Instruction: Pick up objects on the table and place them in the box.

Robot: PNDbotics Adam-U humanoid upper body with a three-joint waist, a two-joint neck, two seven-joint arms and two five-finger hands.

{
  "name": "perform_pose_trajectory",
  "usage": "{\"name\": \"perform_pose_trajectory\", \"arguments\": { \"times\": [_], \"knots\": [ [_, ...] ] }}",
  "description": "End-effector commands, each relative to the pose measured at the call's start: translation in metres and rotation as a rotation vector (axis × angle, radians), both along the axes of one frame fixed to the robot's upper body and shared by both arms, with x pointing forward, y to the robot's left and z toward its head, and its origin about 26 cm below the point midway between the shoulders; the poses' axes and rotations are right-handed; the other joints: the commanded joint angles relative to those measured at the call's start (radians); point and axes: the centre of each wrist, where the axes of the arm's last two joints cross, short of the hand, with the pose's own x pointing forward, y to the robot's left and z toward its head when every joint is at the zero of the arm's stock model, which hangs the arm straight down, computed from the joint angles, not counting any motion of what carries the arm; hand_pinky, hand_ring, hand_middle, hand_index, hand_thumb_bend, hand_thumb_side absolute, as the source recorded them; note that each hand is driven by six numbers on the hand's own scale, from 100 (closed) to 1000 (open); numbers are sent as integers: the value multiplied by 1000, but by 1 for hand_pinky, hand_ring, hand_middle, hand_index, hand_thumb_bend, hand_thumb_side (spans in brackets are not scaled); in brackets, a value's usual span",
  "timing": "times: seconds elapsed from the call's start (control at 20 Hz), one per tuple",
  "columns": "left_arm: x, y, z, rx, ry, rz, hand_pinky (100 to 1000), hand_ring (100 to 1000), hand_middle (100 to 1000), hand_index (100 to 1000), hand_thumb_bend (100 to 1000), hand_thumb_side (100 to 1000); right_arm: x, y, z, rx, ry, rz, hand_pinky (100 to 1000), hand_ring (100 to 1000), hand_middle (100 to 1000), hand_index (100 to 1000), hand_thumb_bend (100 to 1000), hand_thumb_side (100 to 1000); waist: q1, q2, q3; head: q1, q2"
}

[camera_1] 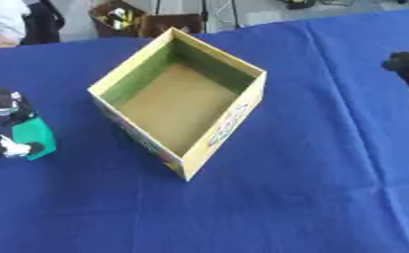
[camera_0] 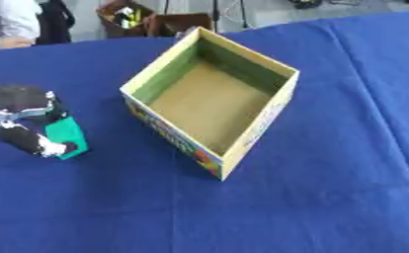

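My left hand (camera_0: 22, 123) curled round green object (camera_0: 68, 136), at table's left, well apart from box (camera_0: 210, 101) — box open, looks empty. Blue cloth (camera_0: 329, 197) under all. Right hand (camera_1: 408, 66) at right edge, fingers — can't tell. Step as I judge: lift, carry rightwards. To do well: raise obj above near box wall before crossing, release over middle, keep wrist level.
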Motion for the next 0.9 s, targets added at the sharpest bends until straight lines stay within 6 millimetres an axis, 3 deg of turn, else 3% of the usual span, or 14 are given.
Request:
{"name": "perform_pose_trajectory", "arguments": {
  "times": [0.05,0.5,0.9],
  "knots": [
    [-4,6,27,-8,-96,8,297,373,385,524,103,781,-2,-2,5,-5,-18,1,963,916,725,854,100,841,-3,-21,3,2,0],
    [-12,3,68,-181,-222,-11,282,336,373,487,100,799,-2,-1,5,-3,-26,10,962,914,725,854,100,841,-6,-23,-2,13,-2],
    [-18,0,109,-287,-364,-22,276,324,359,482,100,832,1,5,12,-4,-49,62,959,912,726,854,100,844,9,-23,-31,46,-15]
  ]
}}
